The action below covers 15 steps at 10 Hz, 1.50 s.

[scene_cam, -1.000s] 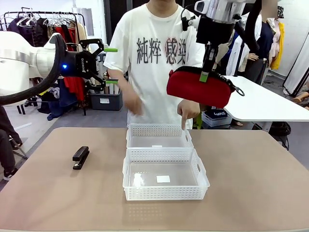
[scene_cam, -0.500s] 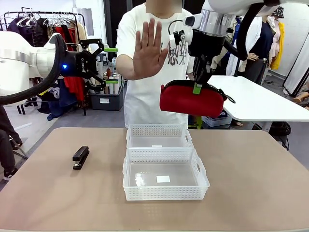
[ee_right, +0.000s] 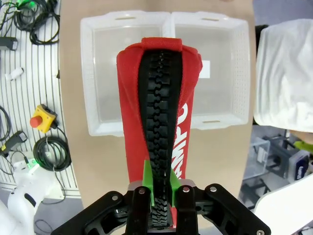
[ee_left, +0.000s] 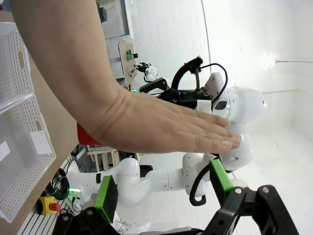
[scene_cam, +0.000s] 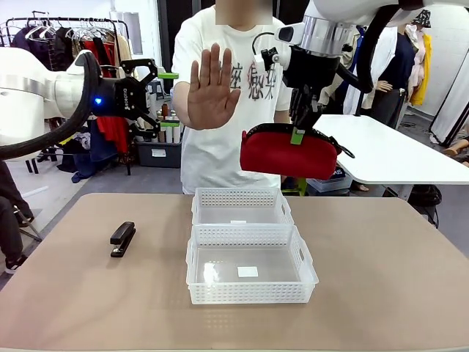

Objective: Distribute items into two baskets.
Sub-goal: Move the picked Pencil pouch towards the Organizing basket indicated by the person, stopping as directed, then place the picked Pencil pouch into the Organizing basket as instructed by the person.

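Note:
My right gripper [scene_cam: 297, 135] is shut on the top of the red pouch [scene_cam: 288, 155], which hangs in the air at the right side of the baskets, about where the two meet. The larger basket [scene_cam: 249, 292] sits right in front of the smaller one. In the right wrist view the pouch [ee_right: 159, 117] and its black zipper run up from the gripper [ee_right: 160, 189], with both baskets [ee_right: 88, 73] below. The black stapler [scene_cam: 122, 238] lies on the table at the left. My left gripper [scene_cam: 167, 99] is raised at the left, open [ee_left: 164, 188] and holding nothing.
The person stands behind the table with a hand [scene_cam: 212, 86] raised, palm toward me, just left of the pouch; the same hand [ee_left: 146, 122] passes close in front of the left wrist camera. A white table [scene_cam: 396, 158] stands at the back right.
The right gripper has carried the pouch left and slightly down toward the baskets. The person's hand went from pointing down to a raised open palm. The left arm is still.

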Available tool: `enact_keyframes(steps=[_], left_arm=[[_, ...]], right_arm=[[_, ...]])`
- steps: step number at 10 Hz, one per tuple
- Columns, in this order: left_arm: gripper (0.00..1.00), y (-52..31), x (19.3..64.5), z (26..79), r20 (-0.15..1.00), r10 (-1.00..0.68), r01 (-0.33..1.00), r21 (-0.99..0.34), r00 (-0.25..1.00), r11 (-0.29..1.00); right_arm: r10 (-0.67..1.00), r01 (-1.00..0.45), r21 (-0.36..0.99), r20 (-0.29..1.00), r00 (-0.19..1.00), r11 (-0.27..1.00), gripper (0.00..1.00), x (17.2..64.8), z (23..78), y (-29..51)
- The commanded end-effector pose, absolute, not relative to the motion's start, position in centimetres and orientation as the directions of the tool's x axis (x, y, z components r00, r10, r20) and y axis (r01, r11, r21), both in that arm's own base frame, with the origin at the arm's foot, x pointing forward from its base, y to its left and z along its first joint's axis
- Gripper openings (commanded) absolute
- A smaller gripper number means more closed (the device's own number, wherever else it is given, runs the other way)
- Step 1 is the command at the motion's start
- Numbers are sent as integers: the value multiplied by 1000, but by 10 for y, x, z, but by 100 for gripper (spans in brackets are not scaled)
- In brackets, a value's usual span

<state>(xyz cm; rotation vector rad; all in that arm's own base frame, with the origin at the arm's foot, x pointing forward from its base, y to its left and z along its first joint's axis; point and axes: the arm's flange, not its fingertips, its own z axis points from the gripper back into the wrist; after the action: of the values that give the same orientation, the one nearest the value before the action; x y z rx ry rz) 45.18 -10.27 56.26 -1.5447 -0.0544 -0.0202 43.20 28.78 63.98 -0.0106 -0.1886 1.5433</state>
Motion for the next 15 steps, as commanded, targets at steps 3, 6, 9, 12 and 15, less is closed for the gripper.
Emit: enact_keyframes(steps=[3,6,9,12,15], left_arm=[[100,-103,452,565,52,22,51,-998,998,25],[100,-103,452,565,52,22,51,-998,998,25],[100,-103,452,565,52,22,51,-998,998,25],[100,-103,452,565,52,22,51,-998,998,25],[100,-103,452,565,52,22,51,-998,998,25]], right_arm=[[994,-991,-132,111,17,32,0,431,641,287],[994,-991,-132,111,17,32,0,431,641,287],[994,-991,-132,111,17,32,0,431,641,287],[994,-991,-132,111,17,32,0,431,641,287],[994,-991,-132,111,17,32,0,431,641,287]])
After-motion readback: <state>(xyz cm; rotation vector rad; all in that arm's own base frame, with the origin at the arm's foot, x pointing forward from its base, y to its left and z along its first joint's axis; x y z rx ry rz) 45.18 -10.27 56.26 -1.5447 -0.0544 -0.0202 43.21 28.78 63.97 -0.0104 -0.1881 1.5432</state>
